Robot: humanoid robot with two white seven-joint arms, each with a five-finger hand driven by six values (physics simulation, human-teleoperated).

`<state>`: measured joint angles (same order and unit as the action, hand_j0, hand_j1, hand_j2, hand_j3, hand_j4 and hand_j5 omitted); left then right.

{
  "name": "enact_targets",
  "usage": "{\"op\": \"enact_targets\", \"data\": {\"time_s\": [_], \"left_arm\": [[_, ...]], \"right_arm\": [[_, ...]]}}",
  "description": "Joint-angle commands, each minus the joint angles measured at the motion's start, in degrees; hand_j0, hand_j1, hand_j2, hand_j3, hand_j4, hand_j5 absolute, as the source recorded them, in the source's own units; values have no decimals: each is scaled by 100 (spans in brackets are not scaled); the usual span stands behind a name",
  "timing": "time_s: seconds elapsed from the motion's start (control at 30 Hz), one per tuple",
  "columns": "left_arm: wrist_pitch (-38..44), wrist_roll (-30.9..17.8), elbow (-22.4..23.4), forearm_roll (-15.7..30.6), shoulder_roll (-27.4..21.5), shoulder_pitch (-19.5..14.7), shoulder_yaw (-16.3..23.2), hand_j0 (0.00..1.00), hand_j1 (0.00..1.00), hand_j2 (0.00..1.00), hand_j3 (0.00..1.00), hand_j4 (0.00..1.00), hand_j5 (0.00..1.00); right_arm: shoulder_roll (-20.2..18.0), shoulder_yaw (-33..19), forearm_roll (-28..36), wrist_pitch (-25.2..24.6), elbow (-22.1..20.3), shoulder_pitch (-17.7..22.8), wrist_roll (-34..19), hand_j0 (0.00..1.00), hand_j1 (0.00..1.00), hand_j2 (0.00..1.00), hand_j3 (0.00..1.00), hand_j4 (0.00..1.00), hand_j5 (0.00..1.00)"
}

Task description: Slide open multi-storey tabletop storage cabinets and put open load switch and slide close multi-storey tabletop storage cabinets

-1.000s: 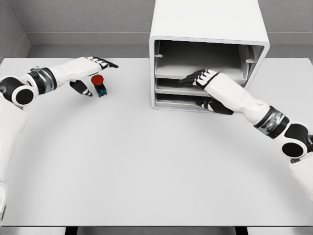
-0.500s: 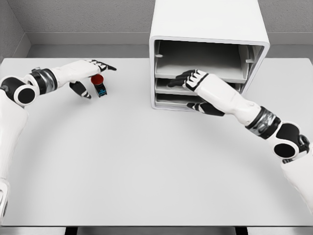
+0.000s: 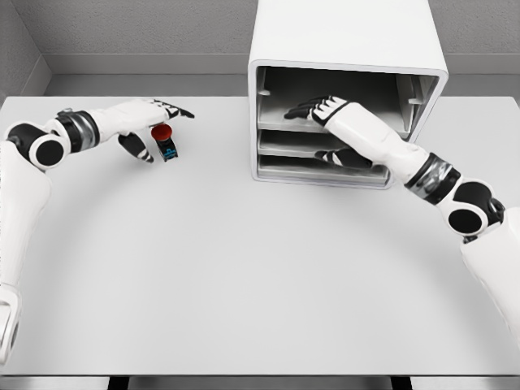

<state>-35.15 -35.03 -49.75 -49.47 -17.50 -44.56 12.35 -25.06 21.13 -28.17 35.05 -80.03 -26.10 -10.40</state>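
Observation:
A white multi-storey cabinet [image 3: 348, 41] stands at the back of the table, its front showing three stacked grey trays [image 3: 284, 145]. My right hand [image 3: 323, 114] reaches into the cabinet front, fingers lying over the top tray's edge and thumb down by the lower trays, holding nothing that I can see. The load switch [image 3: 165, 140], a small black body with a red round cap, stands upright on the table at the left. My left hand [image 3: 154, 122] is spread over it, fingers above the cap and thumb to its left, not closed on it.
The white table [image 3: 244, 276] stretches wide in front of the cabinet. A grey wall runs behind it.
My right hand rose from the middle tray level to the top tray's edge and pushed further into the cabinet. The left arm shifted slightly; the switch stayed put.

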Motion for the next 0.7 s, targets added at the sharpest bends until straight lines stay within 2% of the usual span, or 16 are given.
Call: {"op": "enact_targets", "data": {"time_s": [0.0,0.17,0.23,0.33,0.5,0.67], "left_arm": [[15,3,150,17,45,0,75,97,97,97,97,97,97],[15,3,88,25,36,0,75,97,97,97,97,97,97],[15,3,88,25,27,-9,66,92,92,92,92,92,92],[15,3,53,34,10,-26,57,92,92,92,92,92,92],[15,3,-114,43,-25,-26,49,79,79,79,79,79,79],[15,3,-105,34,-69,0,66,77,77,77,77,77,77]], "right_arm": [[10,5,40,-5,137,0,3,84,84,84,84,84,84],[10,13,40,-5,269,-70,3,84,84,84,84,84,84],[10,13,40,-5,286,-70,3,84,84,84,84,84,84],[10,40,22,-5,286,-70,3,84,84,84,84,84,84],[-25,66,-13,-5,260,-9,-6,84,84,84,84,84,84],[-78,66,-13,-5,181,62,3,84,84,84,84,84,84]]}}
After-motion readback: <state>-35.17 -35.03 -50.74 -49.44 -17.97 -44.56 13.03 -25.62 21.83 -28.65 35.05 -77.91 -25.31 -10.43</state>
